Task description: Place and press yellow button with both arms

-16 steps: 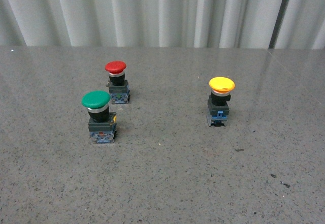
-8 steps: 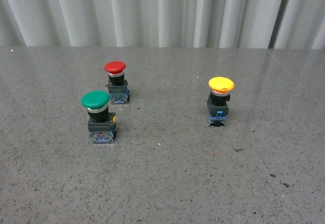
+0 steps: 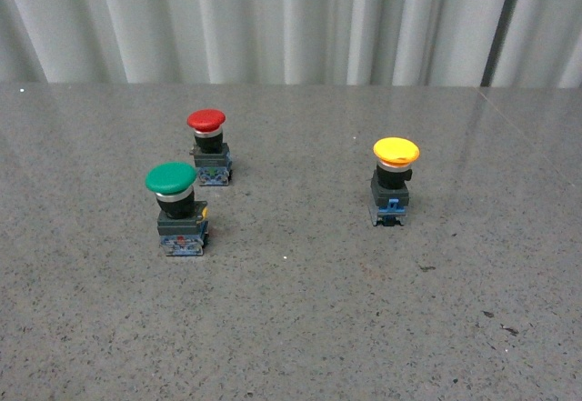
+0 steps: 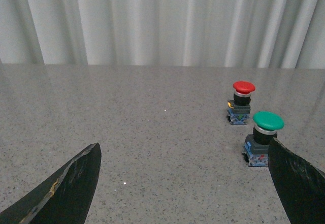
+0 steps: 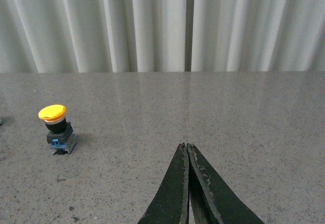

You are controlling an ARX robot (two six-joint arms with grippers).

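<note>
Your left gripper [image 4: 185, 183] has its dark fingers [image 4: 66, 188] spread wide apart, holding nothing, with bare counter [image 4: 152, 132] showing between them in the left wrist view. One of those fingers sits in front of the base of the green button [image 4: 263, 138], but only by line of sight; it does not touch it. Your right gripper [image 5: 187, 183] has its fingers [image 5: 170, 193] pressed together with their tips meeting, and nothing is caught between them. From that wrist view the yellow button [image 5: 56, 128] stands well apart from the closed fingers, off to one side on the grey speckled counter. In the front view neither arm appears. There you see the yellow button [image 3: 393, 181] upright on its blue-grey base, alone on the right part of the counter [image 3: 300, 328]. The green button [image 3: 176, 208] stands upright on the left, nearer the camera, and the red button [image 3: 209, 146] stands upright just behind it, a little further right. The two are close together but not touching. The yellow one is well apart from both. A pale pleated curtain [image 3: 291, 19] hangs behind the counter's far edge.
</note>
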